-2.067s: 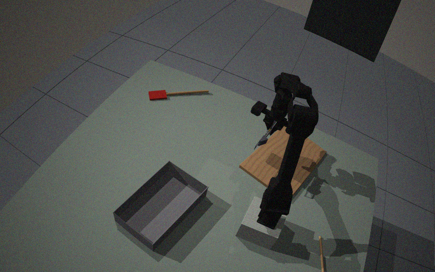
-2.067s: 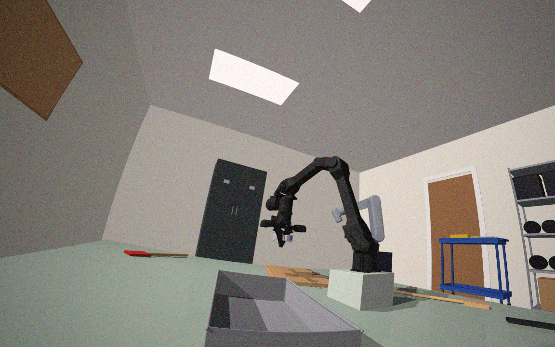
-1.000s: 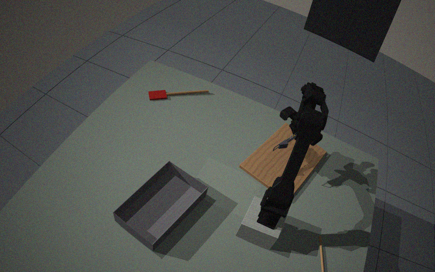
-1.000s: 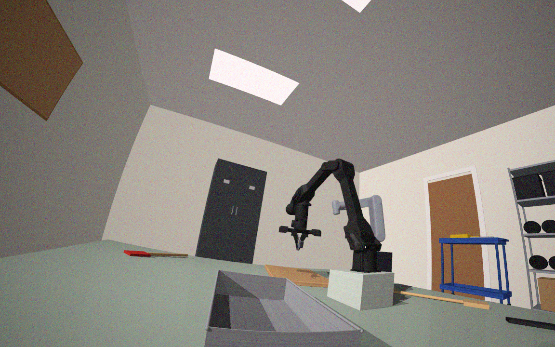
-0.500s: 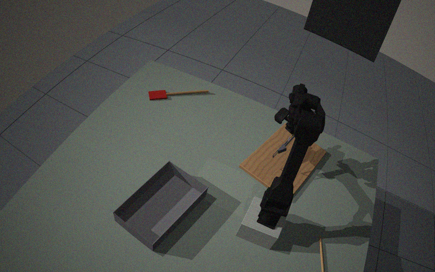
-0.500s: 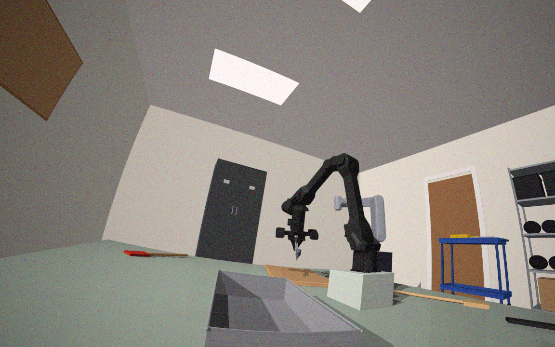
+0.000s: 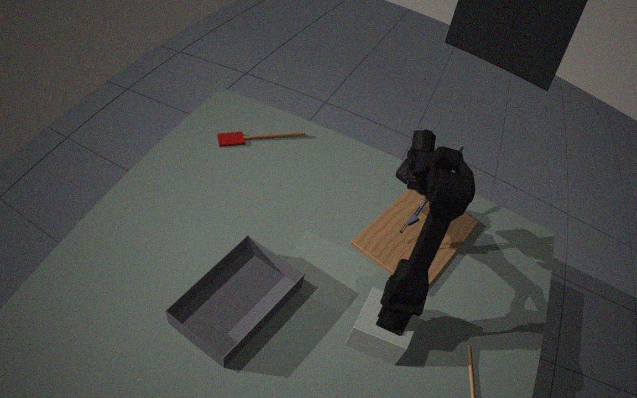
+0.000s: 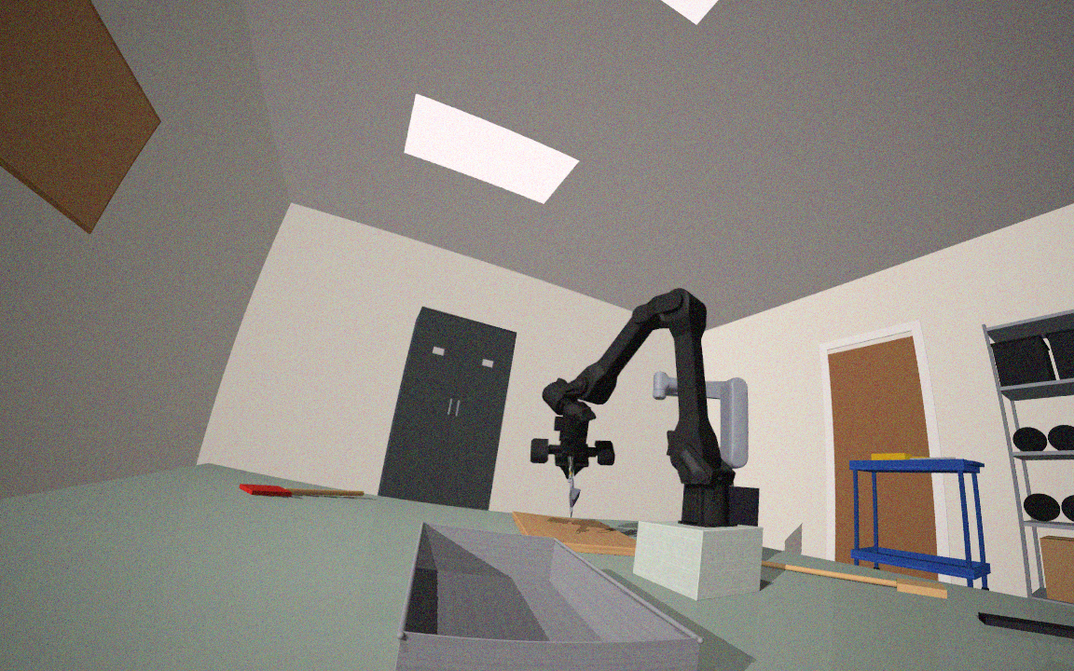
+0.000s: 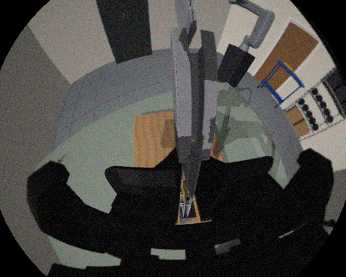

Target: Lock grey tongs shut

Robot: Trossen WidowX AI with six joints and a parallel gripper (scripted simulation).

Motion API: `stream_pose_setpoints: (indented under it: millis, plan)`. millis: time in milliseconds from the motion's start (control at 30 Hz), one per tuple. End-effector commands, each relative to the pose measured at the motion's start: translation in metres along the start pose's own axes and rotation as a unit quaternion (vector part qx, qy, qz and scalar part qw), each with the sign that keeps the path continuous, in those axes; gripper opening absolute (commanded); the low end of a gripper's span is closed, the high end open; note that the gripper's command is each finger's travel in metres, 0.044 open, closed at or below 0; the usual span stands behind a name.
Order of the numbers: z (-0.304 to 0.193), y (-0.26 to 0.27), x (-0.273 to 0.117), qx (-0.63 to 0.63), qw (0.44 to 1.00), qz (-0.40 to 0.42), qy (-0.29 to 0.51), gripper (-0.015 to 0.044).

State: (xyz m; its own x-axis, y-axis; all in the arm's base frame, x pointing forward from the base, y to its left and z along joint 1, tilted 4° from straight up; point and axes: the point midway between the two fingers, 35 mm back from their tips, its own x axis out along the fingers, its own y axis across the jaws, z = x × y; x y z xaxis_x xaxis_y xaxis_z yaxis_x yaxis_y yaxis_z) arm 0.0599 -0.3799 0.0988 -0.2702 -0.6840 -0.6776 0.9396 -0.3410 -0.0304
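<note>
The grey tongs [image 7: 413, 218] [image 8: 573, 495] [image 9: 184, 88] are between the fingers of my gripper [image 8: 571, 472] [image 9: 182, 147], which is shut on them. In the exterior view they stand steeply below the fingers, narrow hinge end down over the wooden board [image 7: 380, 237] [image 8: 537, 526] [image 9: 151, 138]. I cannot tell if that end touches it. Their long arms run up past the wrist camera, side by side. The lock inside the hinge is hidden. The roasting tin [image 7: 194, 338] [image 8: 549, 654] is empty. The fingertips are hidden by the arm in the top view.
The arm's pale base block [image 7: 375, 341] [image 8: 666, 559] stands close to the board, on the tin's right. A red-headed spatula [image 7: 230, 139] [image 8: 266, 490] lies at the far left. A wooden tool [image 7: 470, 371] [image 8: 841, 575] lies beyond the block. A dark bar [image 8: 1050, 630] lies at the right.
</note>
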Motion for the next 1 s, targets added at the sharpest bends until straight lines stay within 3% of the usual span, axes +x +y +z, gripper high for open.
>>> stream_pose_setpoints:
  millis: [0,633,967]
  plan:
    - [0.004,-0.001,-0.008,0.007,0.999,-0.002,-0.046,-0.015]
    - [-0.005,-0.02,-0.049,0.064,0.974,-0.018,-0.217,-0.015]
    - [-0.006,-0.021,-0.051,0.067,0.972,-0.018,-0.222,-0.015]
